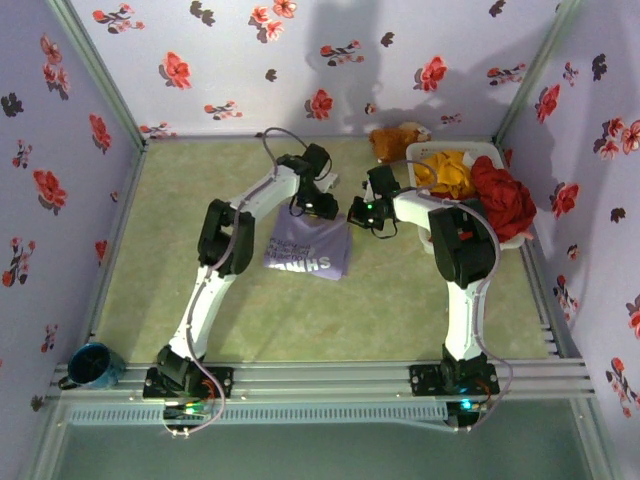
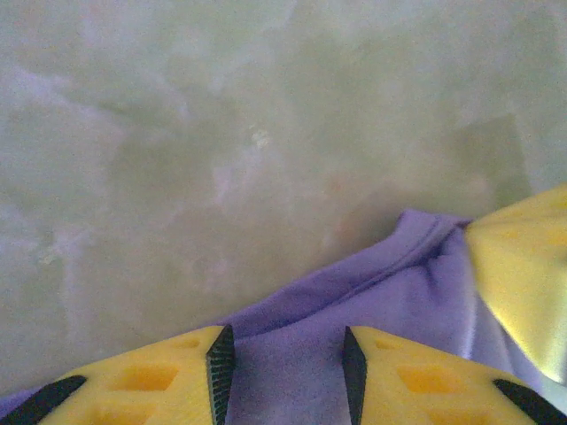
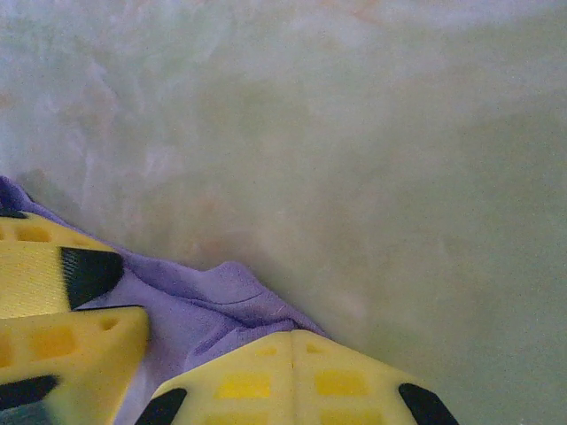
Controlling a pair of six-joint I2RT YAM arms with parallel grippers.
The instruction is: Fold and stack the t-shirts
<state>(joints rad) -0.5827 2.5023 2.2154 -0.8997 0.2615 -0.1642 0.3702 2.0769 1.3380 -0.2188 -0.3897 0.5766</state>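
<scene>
Three tees: purple (image 1: 310,250), red (image 1: 503,205), yellow (image 1: 445,175).

Purple tee (image 1: 308,250) folded, centre; red tee (image 1: 503,200), yellow tee (image 1: 445,172) heaped right.

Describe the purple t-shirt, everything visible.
The purple t-shirt is soft lavender cloth, folded into a rough rectangle with white lettering near its near edge. It lies flat on the green table, about mid-table. The left gripper stands open over its far edge. The right gripper is shut and seems to pinch a raised crease there.
</scene>
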